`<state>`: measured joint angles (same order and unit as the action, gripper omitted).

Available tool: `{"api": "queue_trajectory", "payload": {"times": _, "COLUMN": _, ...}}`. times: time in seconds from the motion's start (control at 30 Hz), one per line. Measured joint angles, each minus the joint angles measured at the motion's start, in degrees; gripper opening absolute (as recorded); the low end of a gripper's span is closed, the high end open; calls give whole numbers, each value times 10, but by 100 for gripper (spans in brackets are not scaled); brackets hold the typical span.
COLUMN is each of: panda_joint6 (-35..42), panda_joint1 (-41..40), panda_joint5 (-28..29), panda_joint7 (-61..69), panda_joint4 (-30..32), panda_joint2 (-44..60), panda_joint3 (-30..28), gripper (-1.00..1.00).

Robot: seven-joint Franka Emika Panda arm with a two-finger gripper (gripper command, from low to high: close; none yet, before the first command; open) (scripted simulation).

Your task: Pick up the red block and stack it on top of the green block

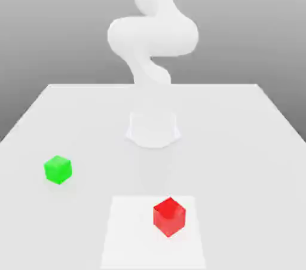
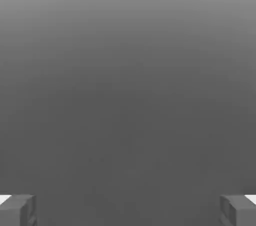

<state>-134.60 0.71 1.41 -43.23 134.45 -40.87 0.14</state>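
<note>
So the red block (image 1: 169,216) is sitting low on the table (image 1: 251,143), around 5 o'clock from the middle of the exterior view, on a slightly brighter white square patch (image 1: 128,233) marked on the surface, closer to that patch's right edge than its left. The green block (image 1: 58,169) is way over at about 8 o'clock, flat on the plain tabletop and well apart from the red one, nothing touching either cube. Both look like they're resting square on the surface, each turned so a corner edge points toward the camera. The white arm (image 1: 152,36) rises at 12 o'clock behind the table's far half, bending over itself in a big curl, with its round base (image 1: 153,128) planted near the table's center line. In the hand view the gripper (image 2: 128,210) has its two grey fingertips (image 2: 17,210) spread as wide as they go, one at 7 o'clock and one at 5 o'clock, with nothing but grey background between them, so it's holding nothing
</note>
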Motion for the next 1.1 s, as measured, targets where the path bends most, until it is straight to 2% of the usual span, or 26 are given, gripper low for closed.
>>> {"api": "queue_trajectory", "payload": {"times": 0.37, "panda_joint6": -133, "panda_joint1": 34, "panda_joint5": 39, "panda_joint7": 144, "panda_joint4": 124, "panda_joint2": 236, "panda_joint3": -15, "gripper": 0}}
{"api": "queue_trajectory", "payload": {"times": 0.5, "panda_joint6": -181, "panda_joint1": 50, "panda_joint5": 32, "panda_joint7": 209, "panda_joint4": 168, "panda_joint2": 319, "panda_joint3": -25, "gripper": 0}}
{"api": "queue_trajectory", "payload": {"times": 0.63, "panda_joint6": -229, "panda_joint1": 61, "panda_joint5": -1, "panda_joint7": 293, "panda_joint4": 213, "panda_joint2": 401, "panda_joint3": -22, "gripper": 0}}
{"api": "queue_trajectory", "payload": {"times": 0.87, "panda_joint6": -345, "panda_joint1": 55, "panda_joint5": -25, "panda_joint7": 330, "panda_joint4": 210, "panda_joint2": 545, "panda_joint3": -9, "gripper": 0}}
{"api": "queue_trajectory", "payload": {"times": 0.9, "panda_joint6": -355, "panda_joint1": 54, "panda_joint5": -26, "panda_joint7": 331, "panda_joint4": 208, "panda_joint2": 557, "panda_joint3": -9, "gripper": -100}}
{"api": "queue_trajectory", "payload": {"times": 1.1, "panda_joint6": -360, "panda_joint1": 53, "panda_joint5": -24, "panda_joint7": 330, "panda_joint4": 207, "panda_joint2": 563, "panda_joint3": -8, "gripper": -100}}
